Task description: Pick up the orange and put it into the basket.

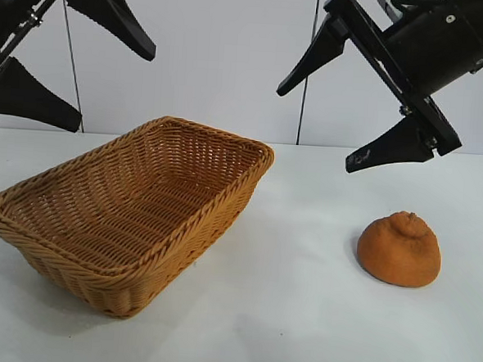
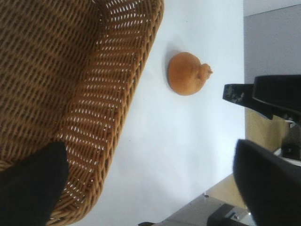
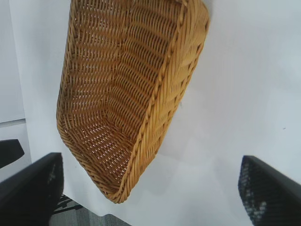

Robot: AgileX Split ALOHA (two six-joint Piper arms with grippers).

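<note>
Two grippers, both raised above a white table (image 1: 315, 317), jaws spread wide, nothing held.

Orange (image 1: 400, 249): lumpy, knob upward, resting on the table at the right, below and slightly nearer than the right gripper (image 1: 314, 126), apart from it.

Wicker basket (image 1: 223, 217): at the left, lying at an angle, well apart from the orange.

Left gripper (image 1: 116, 91): up at the far left, above the basket's far side.

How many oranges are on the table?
1. The orange sits on the white table, to the right of the basket, below the right gripper. The basket looks empty.
</note>
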